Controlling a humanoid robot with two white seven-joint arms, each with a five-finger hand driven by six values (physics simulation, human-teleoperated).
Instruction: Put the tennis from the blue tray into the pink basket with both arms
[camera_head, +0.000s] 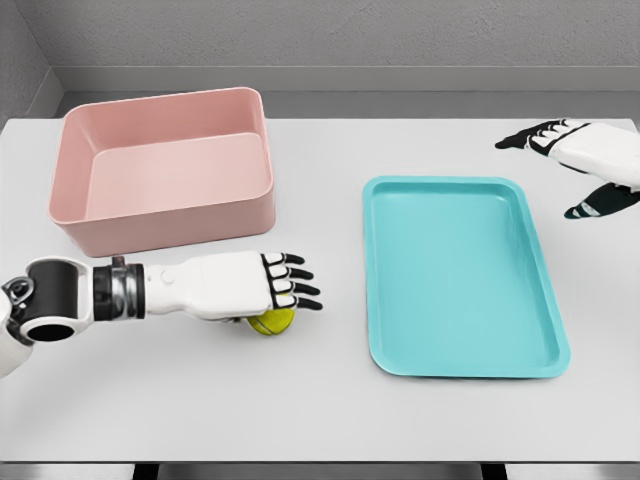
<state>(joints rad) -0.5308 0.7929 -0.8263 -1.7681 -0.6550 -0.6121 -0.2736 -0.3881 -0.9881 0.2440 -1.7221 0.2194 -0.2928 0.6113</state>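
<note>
A yellow-green tennis ball (274, 323) rests on the white table between the pink basket (100, 225) and the blue tray (545, 350). My left hand (285, 284) lies right over the ball, fingers stretched toward the tray, and the palm hides the ball's top half. Whether the thumb touches the ball is hidden. The tray holds nothing, and so does the basket, which stands at the back left. My right hand (575, 165) hovers beyond the tray's far right corner with fingers spread, holding nothing.
The table's (320, 420) front edge runs along the bottom of the view. A grey wall rises behind the table's back edge.
</note>
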